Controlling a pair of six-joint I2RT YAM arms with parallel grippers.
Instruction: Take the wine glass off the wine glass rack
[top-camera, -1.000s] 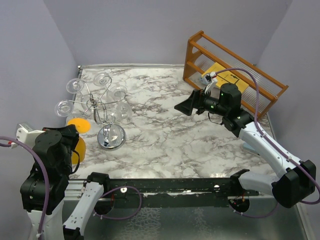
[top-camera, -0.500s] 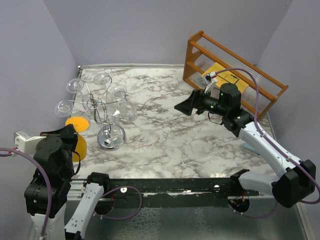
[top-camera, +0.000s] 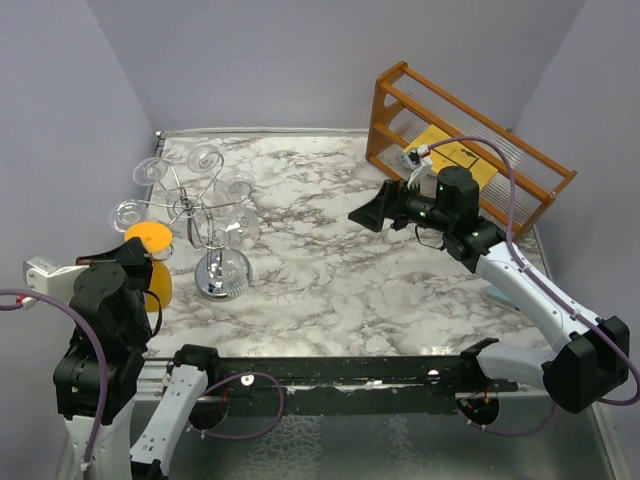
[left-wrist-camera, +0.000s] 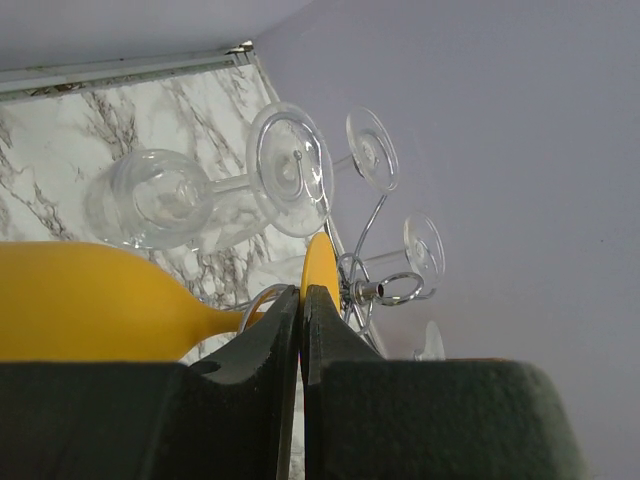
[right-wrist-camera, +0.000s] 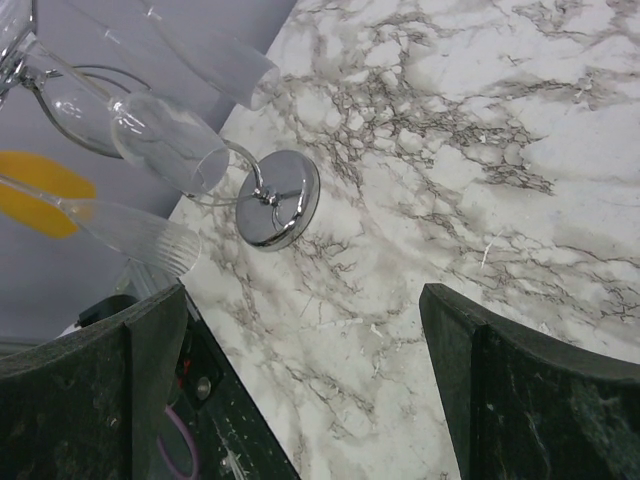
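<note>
1. The left gripper (left-wrist-camera: 303, 300) was shut on the foot of the yellow wine glass (left-wrist-camera: 90, 300). It had shifted the glass slightly outward vs. 1 sec ago.
2. The glass foot was just beside a rack (top-camera: 223, 272) curl; I cannot tell if it was free.
3. The right gripper (right-wrist-camera: 300, 310) was wide open & empty.
4. The rack was thin chrome wire with a round shiny base. At least one clear glass was ribbed.

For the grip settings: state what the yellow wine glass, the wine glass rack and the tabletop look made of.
The yellow wine glass: opaque, smooth, evenly coloured with a soft sheen; plastic or tinted glass, cannot tell.
The wine glass rack: metal, mirror-bright chrome base, thin silvery wire arms.
The tabletop: white with grey veins, marble look; possibly a printed laminate.
</note>
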